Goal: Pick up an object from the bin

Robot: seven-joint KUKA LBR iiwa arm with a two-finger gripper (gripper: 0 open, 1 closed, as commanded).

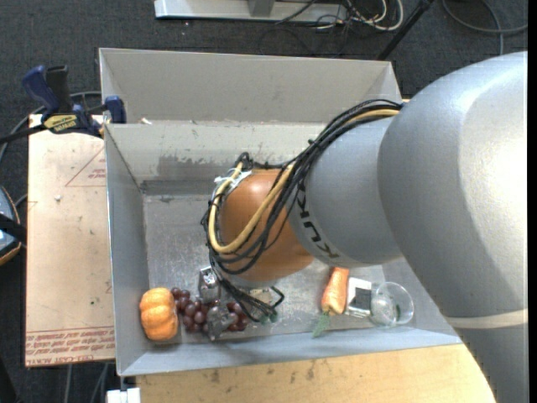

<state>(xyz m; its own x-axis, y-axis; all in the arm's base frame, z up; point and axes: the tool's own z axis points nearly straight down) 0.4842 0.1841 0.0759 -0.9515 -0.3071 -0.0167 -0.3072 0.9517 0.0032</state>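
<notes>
My gripper (216, 307) is low at the front of the bin, down on a bunch of dark red grapes (191, 307). The grapes spread to its left and under it, and part of the bunch is hidden by the gripper. A small orange pumpkin (159, 313) lies just left of the grapes, touching them, near the bin's front left corner.
An orange carrot (335, 290) with a green top lies to the right of the gripper. Beside it are a small black and white block (359, 296) and a clear round cup (391, 303) in the front right corner. The arm covers the bin's middle and right.
</notes>
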